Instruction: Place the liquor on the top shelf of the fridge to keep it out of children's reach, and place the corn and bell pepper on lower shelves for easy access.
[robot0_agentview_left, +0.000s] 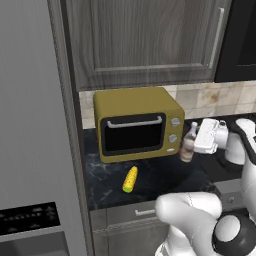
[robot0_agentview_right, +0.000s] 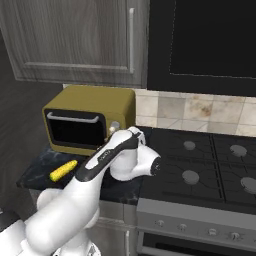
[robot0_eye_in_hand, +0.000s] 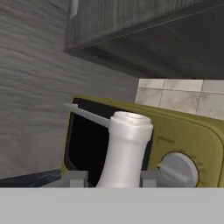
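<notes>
Gripping the small clear-whitish liquor bottle (robot0_agentview_left: 188, 145) with its brownish band, the white two-finger hand (robot0_agentview_left: 196, 141) sits closed around the bottle's body from the right side in the left base view. We see the bottle upright, just beside the front right corner of the mustard-yellow toaster oven (robot0_agentview_left: 135, 124), over the dark marbled surface (robot0_agentview_left: 157, 177); whether its base touches the surface we cannot tell. In the hand view the bottle's pale neck and cap (robot0_eye_in_hand: 127, 146) rise between the two finger tips, with the oven's dark glass door and grey round knob (robot0_eye_in_hand: 178, 168) right behind.

We see the small yellow corn cob (robot0_agentview_left: 130, 179) with its greenish tip lying on the surface in front of the oven, near the front edge, well apart from the bottle. In the right base view the cob (robot0_agentview_right: 63, 170) lies near the surface's left front corner and the white arm and hand cover the bottle.

The tall plain grey fridge (robot0_agentview_left: 30, 125) with its black dispenser panel stands at the surface's left end, door shut. Dark wood-grain cabinets (robot0_agentview_left: 145, 40) hang above the oven. A black stovetop (robot0_agentview_right: 200, 165) adjoins the surface's right edge.
</notes>
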